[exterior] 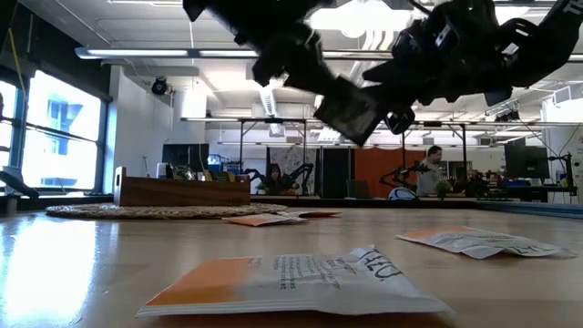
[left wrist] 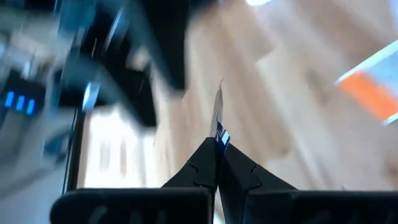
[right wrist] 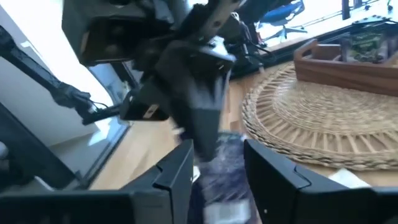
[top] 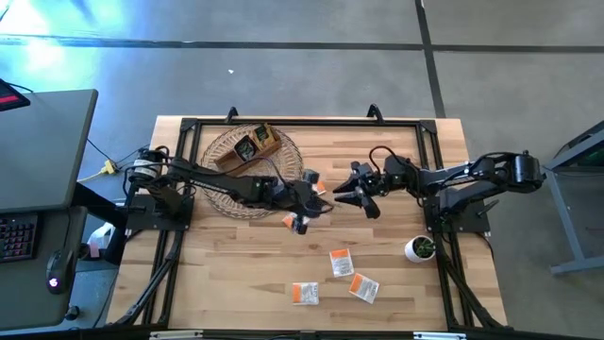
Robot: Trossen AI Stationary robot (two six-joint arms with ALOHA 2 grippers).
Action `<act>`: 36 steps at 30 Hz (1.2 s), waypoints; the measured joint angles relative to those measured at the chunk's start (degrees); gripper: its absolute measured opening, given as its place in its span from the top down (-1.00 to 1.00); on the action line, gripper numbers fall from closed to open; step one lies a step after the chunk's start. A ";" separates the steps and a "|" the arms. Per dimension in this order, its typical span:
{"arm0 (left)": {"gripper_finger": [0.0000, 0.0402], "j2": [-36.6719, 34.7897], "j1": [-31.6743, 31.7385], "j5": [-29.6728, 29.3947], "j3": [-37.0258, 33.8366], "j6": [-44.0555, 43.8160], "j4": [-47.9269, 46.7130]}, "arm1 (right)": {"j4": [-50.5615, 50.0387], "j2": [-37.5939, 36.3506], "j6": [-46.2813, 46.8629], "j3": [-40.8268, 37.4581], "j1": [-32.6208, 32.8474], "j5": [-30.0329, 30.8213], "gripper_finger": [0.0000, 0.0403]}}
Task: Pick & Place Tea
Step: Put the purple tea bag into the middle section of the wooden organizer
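Closest to the table's front edge lie three flat white and orange tea sachets [top: 341, 263], spread out and apart so each one is easy to grab. A small white pot with a green plant [top: 420, 248] stands just off to their right.

Farther in, above the middle of the table, the two grippers meet tip to tip. The left gripper [left wrist: 216, 146] is squeezed tight on a thin flat tea sachet [left wrist: 217, 109], which stands up on its edge between the fingers (it looks dark purple, but I can't be sure). The right gripper [right wrist: 217, 165] has its fingers partly open, just short of the same sachet. To me this looks like a pass from one arm to the other, so the sachet can be turned or carried on.

Both arms stretch out long and low from their own sides, pointing at each other.

Farthest back sits a brown wooden box with dividers [top: 247, 148] on a round woven straw mat [top: 222, 151], likely where the tea goes.
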 joint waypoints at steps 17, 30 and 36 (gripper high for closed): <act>1.00 0.00 25.96 3.36 7.37 -32.49 -37.47 | -22.11 0.00 -10.21 0.02 -0.41 16.01 0.22; 1.00 -0.04 34.59 -2.45 12.70 -37.36 -63.38 | -23.21 0.00 -12.72 0.02 -0.39 16.00 0.22; 1.00 -0.04 34.42 -6.77 12.70 -37.35 -63.42 | -23.19 0.00 -12.22 0.02 -0.39 16.00 0.23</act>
